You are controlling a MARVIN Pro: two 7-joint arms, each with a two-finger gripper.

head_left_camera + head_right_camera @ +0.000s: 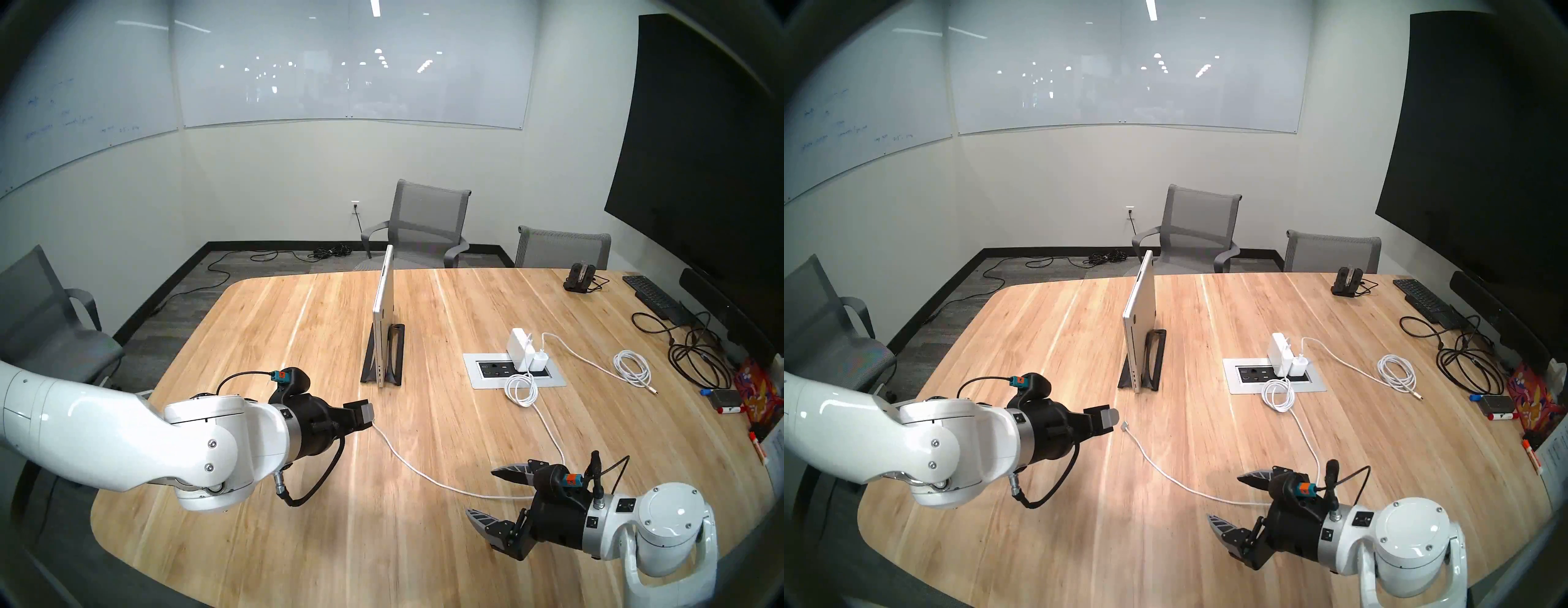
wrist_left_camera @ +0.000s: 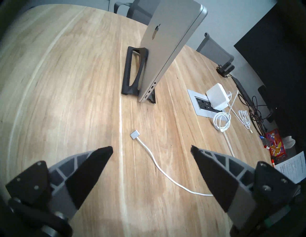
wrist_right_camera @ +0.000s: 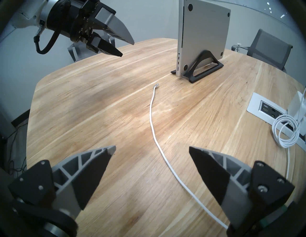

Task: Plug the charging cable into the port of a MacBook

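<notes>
The silver MacBook (image 1: 384,314) stands on edge in a black stand (image 1: 394,354) at mid-table, its ports (image 2: 149,90) low on the near edge. The white charging cable (image 1: 407,463) lies slack on the wood. Its flat squarish connector (image 2: 135,134) rests just ahead of my left gripper (image 2: 152,148), which hovers open and empty a little above the table. In the head view that gripper (image 1: 1108,418) sits just left of the connector (image 1: 1124,426). My right gripper (image 1: 480,491) is open near the front right, and the cable (image 3: 153,125) runs on the table between its fingers, untouched.
A white power adapter (image 1: 519,346) is plugged into the socket panel (image 1: 488,380), with a loop of cable beside it. A separate coiled white cable (image 1: 632,369), black cables (image 1: 695,361) and a black keyboard (image 1: 655,297) lie at the right. Chairs stand around the table.
</notes>
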